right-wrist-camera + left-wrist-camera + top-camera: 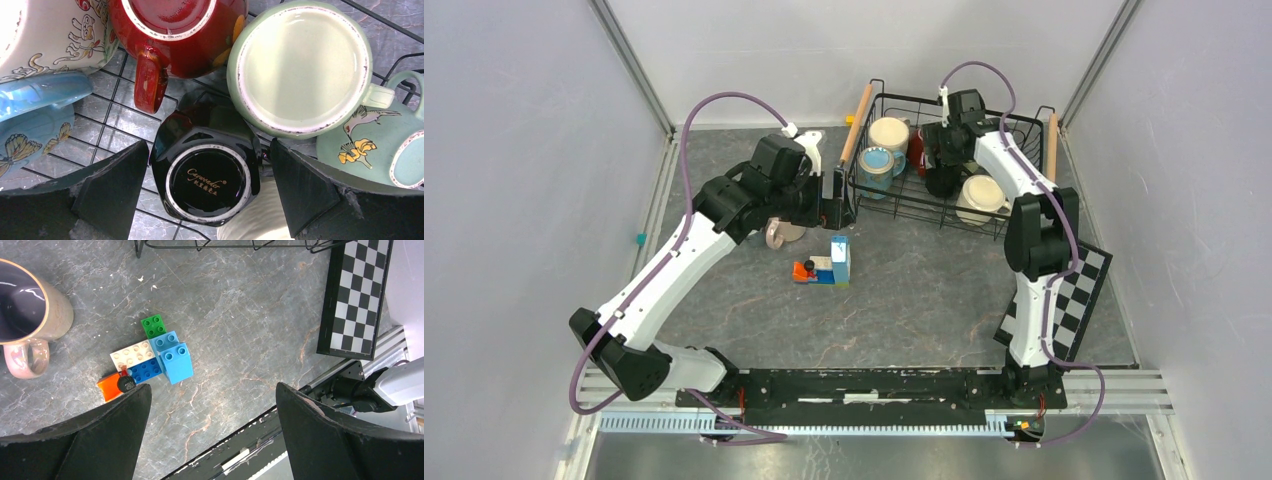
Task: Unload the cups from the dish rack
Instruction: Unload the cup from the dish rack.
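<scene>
Squarely below, upturned black cup [207, 172] in dish rack [861, 175], between spread fingers [110, 200] of right gripper [207, 192]

A dark grey desk [924, 300] with pale, stone-like veining sits inside a booth closed in by plain whitish walls [514, 150] on the left, back and right. Slim metal posts [634, 70] rise at the two back corners. A ribbed metal rail [1124, 385] lines the near edge, under soft, even light.
</scene>
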